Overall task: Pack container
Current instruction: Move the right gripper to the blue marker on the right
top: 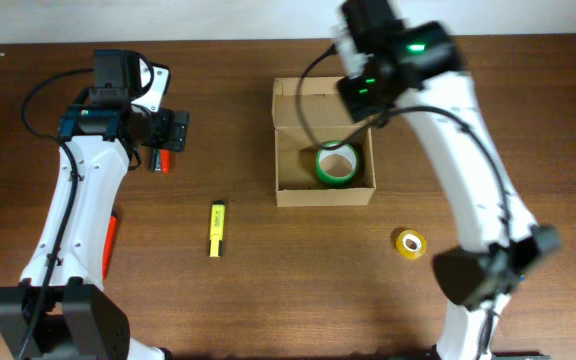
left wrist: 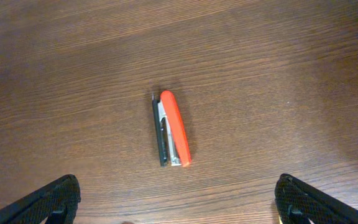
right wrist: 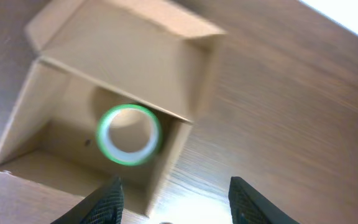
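The container [top: 286, 192] is a tan cardboard box, open, with its flap lid standing at the far side. A green tape roll [top: 336, 165] lies inside it, and also shows in the right wrist view [right wrist: 129, 135]. My right gripper [right wrist: 179, 202] is open and empty, above the box's right wall [right wrist: 188, 93]. My left gripper [left wrist: 179, 208] is open and empty above a red and black stapler [left wrist: 173, 127]. In the overhead view the stapler [top: 161, 160] lies just under the left gripper [top: 173, 130].
A yellow marker [top: 217, 229] lies on the table left of the box. A yellow tape roll [top: 410, 243] lies at the front right of it. An orange-red object [top: 111, 240] lies partly hidden under the left arm.
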{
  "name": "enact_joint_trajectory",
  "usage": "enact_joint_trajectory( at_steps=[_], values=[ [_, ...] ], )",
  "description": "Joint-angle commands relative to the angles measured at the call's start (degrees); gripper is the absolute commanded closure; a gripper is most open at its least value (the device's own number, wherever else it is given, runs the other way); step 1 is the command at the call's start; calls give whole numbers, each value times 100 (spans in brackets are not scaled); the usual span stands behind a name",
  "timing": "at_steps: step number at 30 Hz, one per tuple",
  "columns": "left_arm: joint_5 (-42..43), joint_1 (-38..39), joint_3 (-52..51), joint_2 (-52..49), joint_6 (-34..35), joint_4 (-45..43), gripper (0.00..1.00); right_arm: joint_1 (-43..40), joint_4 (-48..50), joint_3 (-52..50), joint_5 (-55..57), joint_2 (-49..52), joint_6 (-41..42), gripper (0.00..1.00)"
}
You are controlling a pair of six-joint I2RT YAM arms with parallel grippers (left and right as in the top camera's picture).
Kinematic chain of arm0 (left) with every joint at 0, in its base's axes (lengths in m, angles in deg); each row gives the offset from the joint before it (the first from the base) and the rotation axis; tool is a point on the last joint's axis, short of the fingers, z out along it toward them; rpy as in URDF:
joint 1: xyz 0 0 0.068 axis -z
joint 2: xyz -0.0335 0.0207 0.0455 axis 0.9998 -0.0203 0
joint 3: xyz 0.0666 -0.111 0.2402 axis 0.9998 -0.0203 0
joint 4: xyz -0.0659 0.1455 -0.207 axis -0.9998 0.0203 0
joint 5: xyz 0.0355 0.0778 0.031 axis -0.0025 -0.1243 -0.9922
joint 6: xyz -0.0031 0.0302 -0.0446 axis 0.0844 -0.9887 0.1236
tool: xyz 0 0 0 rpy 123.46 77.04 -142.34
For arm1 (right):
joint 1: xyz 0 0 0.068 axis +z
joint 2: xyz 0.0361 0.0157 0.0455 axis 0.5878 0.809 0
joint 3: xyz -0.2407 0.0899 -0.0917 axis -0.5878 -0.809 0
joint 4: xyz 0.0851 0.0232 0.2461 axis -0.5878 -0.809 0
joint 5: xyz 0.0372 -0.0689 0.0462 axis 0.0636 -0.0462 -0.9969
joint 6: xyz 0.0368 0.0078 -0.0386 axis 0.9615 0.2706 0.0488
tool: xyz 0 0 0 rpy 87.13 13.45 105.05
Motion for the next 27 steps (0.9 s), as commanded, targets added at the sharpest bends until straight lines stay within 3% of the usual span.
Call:
enact_joint_trajectory(
  at_steps=[1,5,7,13,17,22,27],
  values=[
    [-129,0,92,-50,-118,-13,0,-232,61,-354,260,-636,173,45],
    [-129,0,92,-50,-162,-13,0,-549,326,-1366,404,-1773,177,44],
    [-129,0,92,-50,-162,-15,0,-807,442,-1971,407,-2369,173,39],
    [-131,0,92,-50,-164,-17,0,-1965,584,-3821,262,-3956,-28,36],
    [-129,0,92,-50,-164,-17,0,-2822,1261,-5130,205,-4686,-420,22],
    [-129,0,92,-50,-162,-20,0,-3799,2142,-6500,-376,-4887,-883,19],
    [-129,0,92,-50,-160,-57,0,-4503,2557,-6798,-802,-4413,-1314,20]
  ],
)
